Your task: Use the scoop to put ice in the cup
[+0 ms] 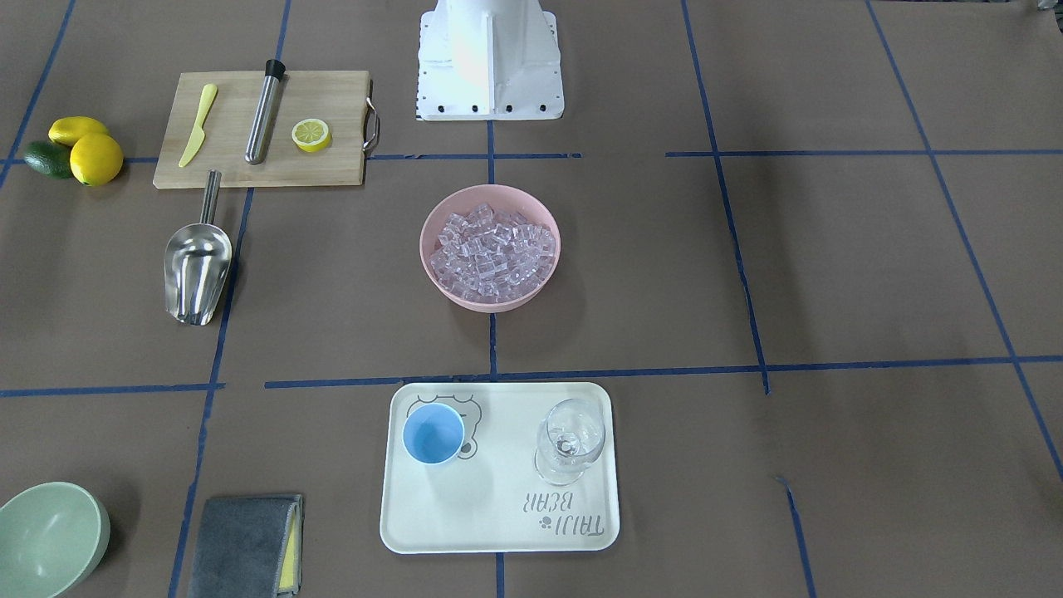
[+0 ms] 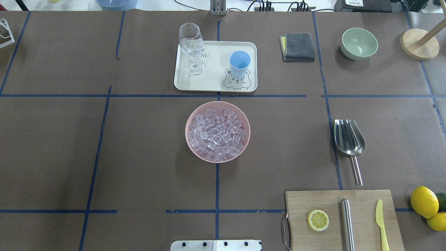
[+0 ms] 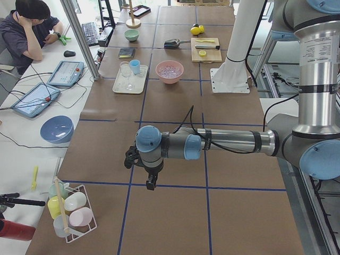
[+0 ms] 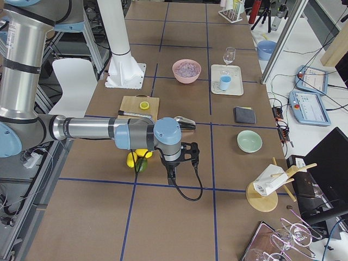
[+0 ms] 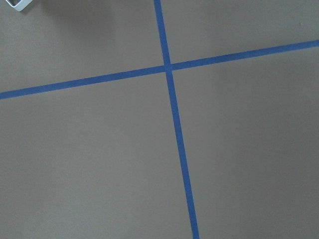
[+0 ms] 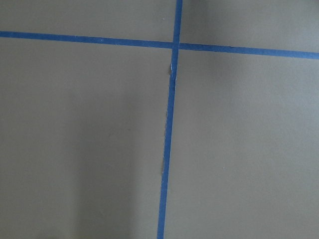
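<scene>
The ice (image 2: 217,131) fills a pink bowl (image 2: 191,118) at the table's middle, also seen in the front-facing view as ice (image 1: 490,249). The light-blue cup (image 2: 239,63) (image 1: 433,433) stands upright on a white tray (image 2: 216,83). The steel scoop (image 2: 349,141) (image 1: 197,262) lies flat on the paper beside the cutting board. My left gripper (image 3: 151,180) hangs over bare table far from these things; it shows only in the left side view, so I cannot tell its state. My right gripper (image 4: 173,173) hangs likewise at the other end, state unclear. Both wrist views show paper and blue tape, the left one also a corner of a white object.
A stemmed glass (image 2: 191,48) shares the tray. The cutting board (image 2: 327,202) carries a lemon half, a steel cylinder and a yellow knife. Lemons (image 2: 424,202), a green bowl (image 2: 359,43) and a grey cloth (image 2: 298,46) lie on my right side. A person sits at a desk (image 3: 32,32).
</scene>
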Controlling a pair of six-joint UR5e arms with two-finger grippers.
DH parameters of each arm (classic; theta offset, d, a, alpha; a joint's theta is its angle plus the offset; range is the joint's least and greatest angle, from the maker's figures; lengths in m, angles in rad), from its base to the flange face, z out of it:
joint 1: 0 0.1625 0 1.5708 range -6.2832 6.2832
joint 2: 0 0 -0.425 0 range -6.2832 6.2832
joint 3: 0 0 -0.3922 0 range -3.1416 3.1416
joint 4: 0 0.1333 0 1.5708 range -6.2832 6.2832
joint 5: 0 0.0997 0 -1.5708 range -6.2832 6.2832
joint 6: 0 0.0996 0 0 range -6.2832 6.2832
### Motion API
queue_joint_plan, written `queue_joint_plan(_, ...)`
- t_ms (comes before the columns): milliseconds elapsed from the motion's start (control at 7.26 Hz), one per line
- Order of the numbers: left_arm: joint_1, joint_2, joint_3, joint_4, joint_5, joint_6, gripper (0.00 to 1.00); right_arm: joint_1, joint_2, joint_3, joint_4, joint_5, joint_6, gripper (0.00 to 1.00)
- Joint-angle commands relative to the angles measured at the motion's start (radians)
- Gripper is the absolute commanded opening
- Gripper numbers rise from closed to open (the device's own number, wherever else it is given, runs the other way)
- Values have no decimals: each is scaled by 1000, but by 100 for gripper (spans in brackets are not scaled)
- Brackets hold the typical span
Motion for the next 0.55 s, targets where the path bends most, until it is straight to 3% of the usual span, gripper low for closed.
queue_joint_plan(0,5,0,1,-2,8,3,100,0,0,0,0,0,-2,100)
queue_joint_plan(413,6,-9,-2,-6,2,3,100,-2,9,3,2,3,3,100)
